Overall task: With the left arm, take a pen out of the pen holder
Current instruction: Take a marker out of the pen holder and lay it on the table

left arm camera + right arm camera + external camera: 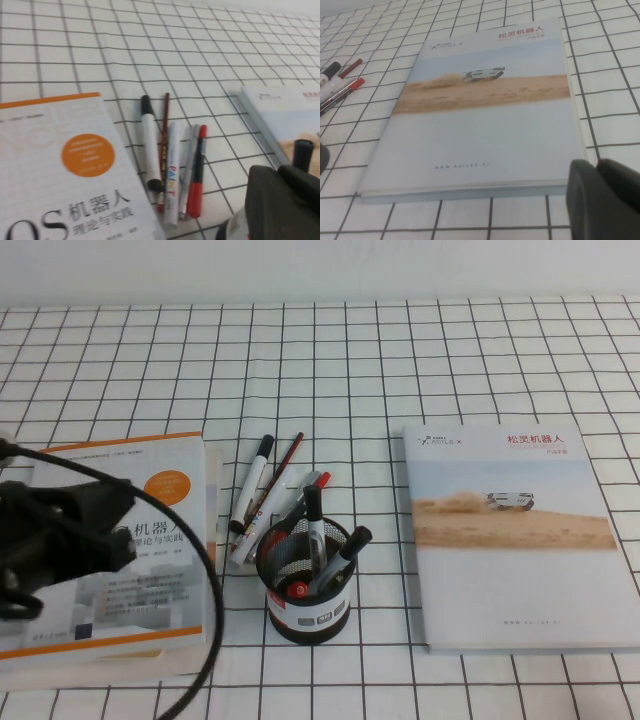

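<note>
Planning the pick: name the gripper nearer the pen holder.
Left. The left gripper hovers over the book beside the pen holder; the right gripper hangs past the brochure's near edge.

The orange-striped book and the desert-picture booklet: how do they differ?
The orange-striped book is white with an orange circle; the desert-picture booklet shows a vehicle on sand. The shut left end effector hangs over the book; the right end effector is by the booklet's near edge. Both lie flat beside the pen holder.
</note>
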